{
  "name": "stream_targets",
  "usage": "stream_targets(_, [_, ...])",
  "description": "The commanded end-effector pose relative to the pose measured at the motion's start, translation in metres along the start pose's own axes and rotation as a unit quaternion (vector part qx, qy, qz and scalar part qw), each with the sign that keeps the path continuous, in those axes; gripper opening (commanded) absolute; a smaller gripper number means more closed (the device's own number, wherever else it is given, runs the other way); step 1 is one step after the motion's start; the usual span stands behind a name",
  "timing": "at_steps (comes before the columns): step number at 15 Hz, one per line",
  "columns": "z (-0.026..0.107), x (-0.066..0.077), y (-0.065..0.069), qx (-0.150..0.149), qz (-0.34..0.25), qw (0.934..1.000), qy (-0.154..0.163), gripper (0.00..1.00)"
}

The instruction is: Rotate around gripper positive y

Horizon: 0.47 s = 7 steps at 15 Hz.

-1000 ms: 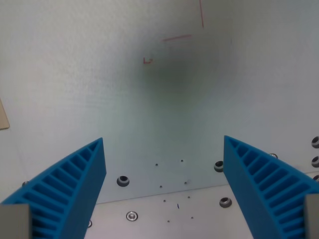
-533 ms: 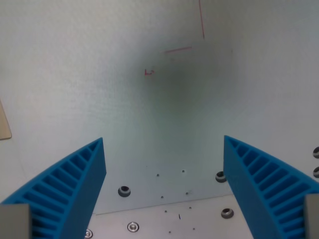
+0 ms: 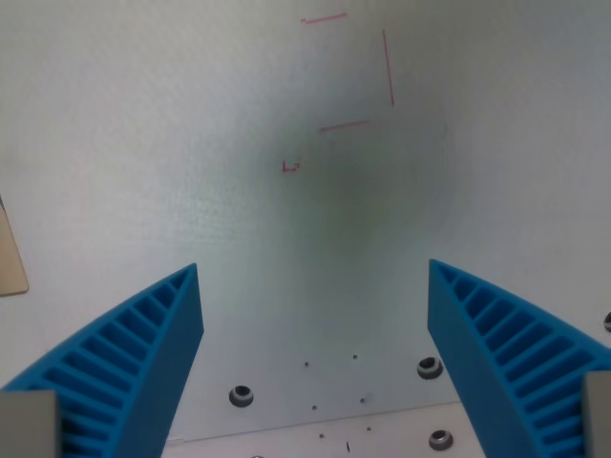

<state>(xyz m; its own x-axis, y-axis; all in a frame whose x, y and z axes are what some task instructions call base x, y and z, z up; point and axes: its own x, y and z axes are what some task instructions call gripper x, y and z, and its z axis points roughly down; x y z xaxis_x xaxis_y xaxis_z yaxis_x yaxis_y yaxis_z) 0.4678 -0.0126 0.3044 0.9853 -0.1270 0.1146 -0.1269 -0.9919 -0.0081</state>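
My gripper is open, with nothing between its two blue ribbed fingers. One finger rises from the wrist view's lower left, the other from the lower right. Below them lies a pale white table surface carrying thin red line marks near the top and a small red mark closer to the middle. A soft dark shadow falls on the surface between the fingers.
A tan flat edge pokes in at the wrist view's left border. Along the bottom runs a metal plate strip with bolt holes and screws.
The whole scene has slid downward in the picture, so the camera has tilted; more red lines show at the top and the metal plate has almost left the bottom. The fingers stay equally apart.
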Motion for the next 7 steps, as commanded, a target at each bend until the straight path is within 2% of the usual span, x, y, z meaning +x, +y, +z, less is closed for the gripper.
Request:
stream_targets(1, [-0.0031,-0.0167,0.0017,-0.006,0.000,0.9907,0.136,1.00])
stream_targets(7, [-0.0031,-0.0167,0.0017,-0.006,-0.001,0.9853,0.171,1.00])
